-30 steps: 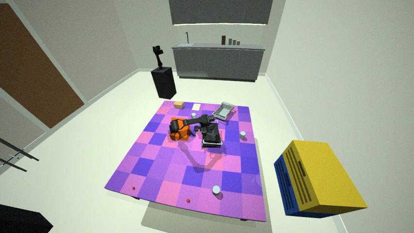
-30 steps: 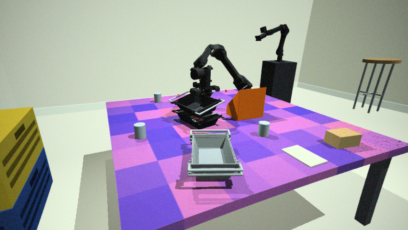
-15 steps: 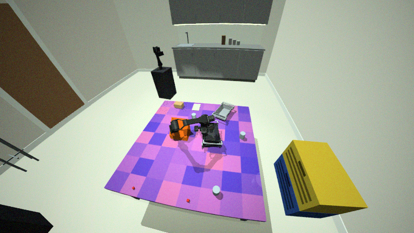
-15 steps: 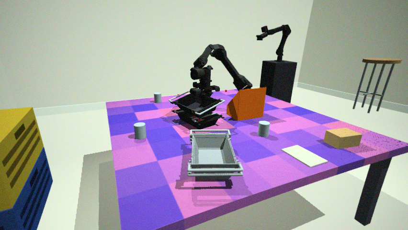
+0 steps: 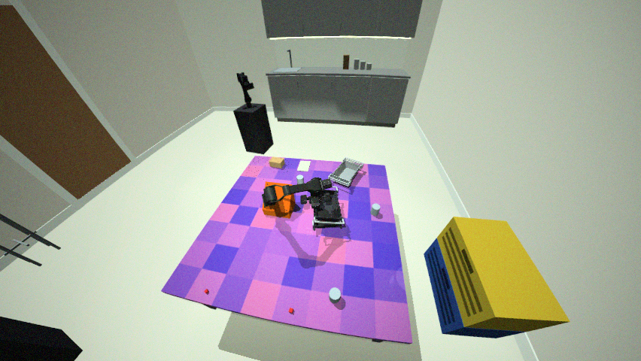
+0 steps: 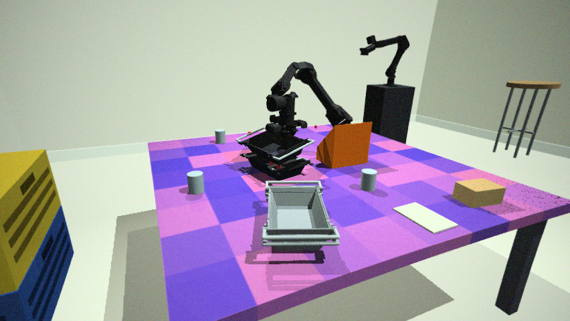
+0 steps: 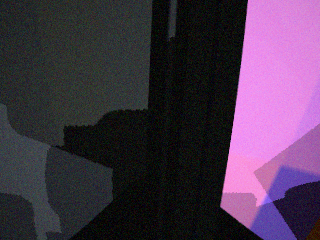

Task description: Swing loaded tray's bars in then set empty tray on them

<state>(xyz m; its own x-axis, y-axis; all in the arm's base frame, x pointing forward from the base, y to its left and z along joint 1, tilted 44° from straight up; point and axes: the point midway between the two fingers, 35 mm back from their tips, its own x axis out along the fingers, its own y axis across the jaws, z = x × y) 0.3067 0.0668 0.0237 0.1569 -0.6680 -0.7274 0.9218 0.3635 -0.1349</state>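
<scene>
On a checkered table, a black robot arm lowers its gripper over two stacked black trays. The gripper is closed on one wall of the upper tray, which sits nearly level directly above the lower tray. Red blocks show in the shaded space between them. Pale bars run along two opposite ends of the upper tray; whether it touches the bars beneath is too dark to tell.

Nearby, a gray tray with its own bars stands upright on the table, apart from the pair. An orange block stands beside the stack at the foot of the arm. Three pale cylinders stand spread around the scene, and a tan box shares one corner area with a flat white card.

Beyond the table, a second black arm rises from a dark pedestal.
</scene>
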